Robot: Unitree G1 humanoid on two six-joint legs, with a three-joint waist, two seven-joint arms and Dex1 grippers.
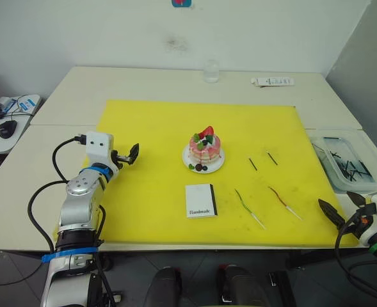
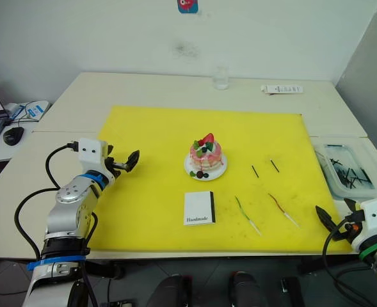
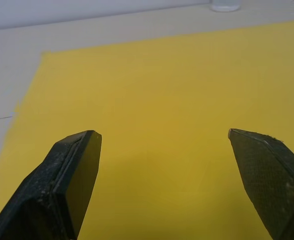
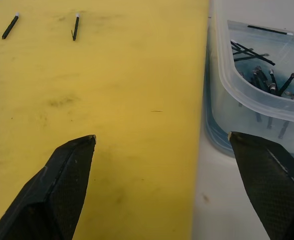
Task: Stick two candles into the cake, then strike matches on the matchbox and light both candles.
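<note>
I see the small round pink layered cake [image 1: 205, 148] on its white plate near the centre of the yellow mat [image 1: 150, 121] that covers the pale bench [image 1: 66, 89], with the flat white "Handmade" matchbox [image 1: 201, 200] just below it in the frame. To the right of the box lie the thin wavy green candle [image 1: 248, 208] and dark red candle [image 1: 284, 203], and above them two short dark matches [image 1: 253, 164]. My left tool [image 1: 132, 153] hangs released over the mat's left part, and my right tool [image 1: 342, 210] is released too at the lower right, one finger over the mat's edge and the other by the clear plastic tub [image 4: 266, 75] of dark sticks.
</note>
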